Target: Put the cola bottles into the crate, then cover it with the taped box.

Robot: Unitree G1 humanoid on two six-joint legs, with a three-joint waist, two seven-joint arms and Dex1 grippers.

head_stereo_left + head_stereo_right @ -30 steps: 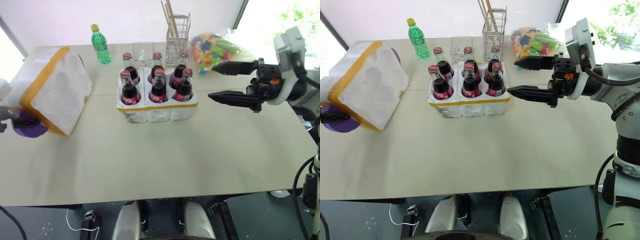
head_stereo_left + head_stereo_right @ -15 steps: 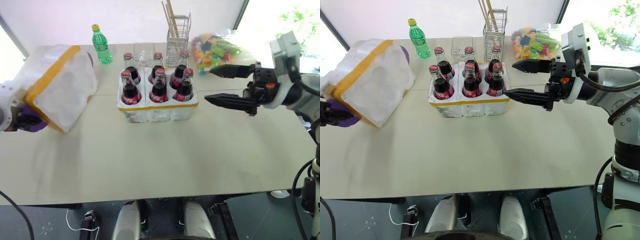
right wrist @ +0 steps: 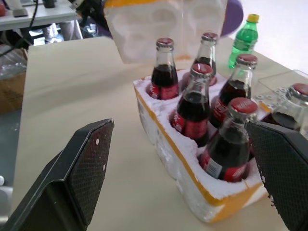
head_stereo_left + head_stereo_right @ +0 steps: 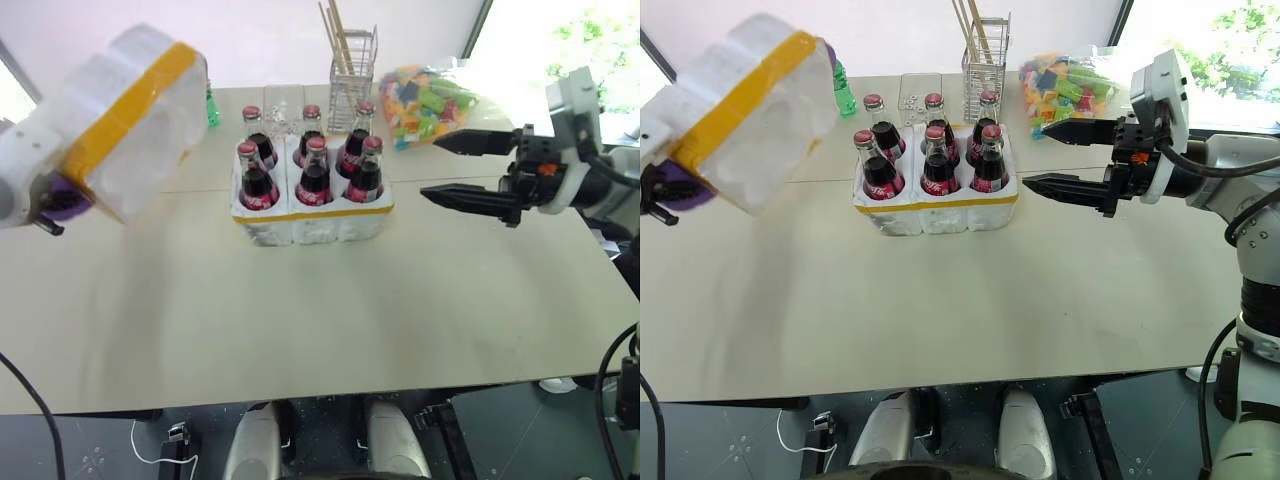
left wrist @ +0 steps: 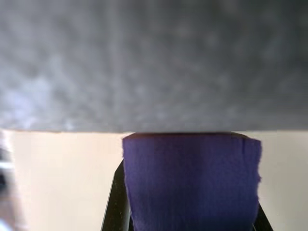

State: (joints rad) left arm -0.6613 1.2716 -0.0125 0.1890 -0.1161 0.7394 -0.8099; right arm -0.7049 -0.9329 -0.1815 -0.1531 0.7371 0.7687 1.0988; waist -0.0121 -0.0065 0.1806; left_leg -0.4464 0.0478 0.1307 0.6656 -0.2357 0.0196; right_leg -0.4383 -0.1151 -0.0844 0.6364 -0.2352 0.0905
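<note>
Left gripper (image 4: 45, 200) clamps the yellow-banded white taped box (image 4: 125, 120) aloft; right gripper (image 4: 440, 170) gapes empty.

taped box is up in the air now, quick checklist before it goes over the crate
1. All six cola bottles seated in the crate: ok.
2. Taped box lifted off the table: ok.
3. Left claw shut at the box's edge: ok; how firm the hold is: cannot tell.
4. Box level and open side down: not ok, it hangs tilted.
5. Box above the crate: not ok, it is off to the left.
6. Right claw open and apart from the bottles: ok.
</note>
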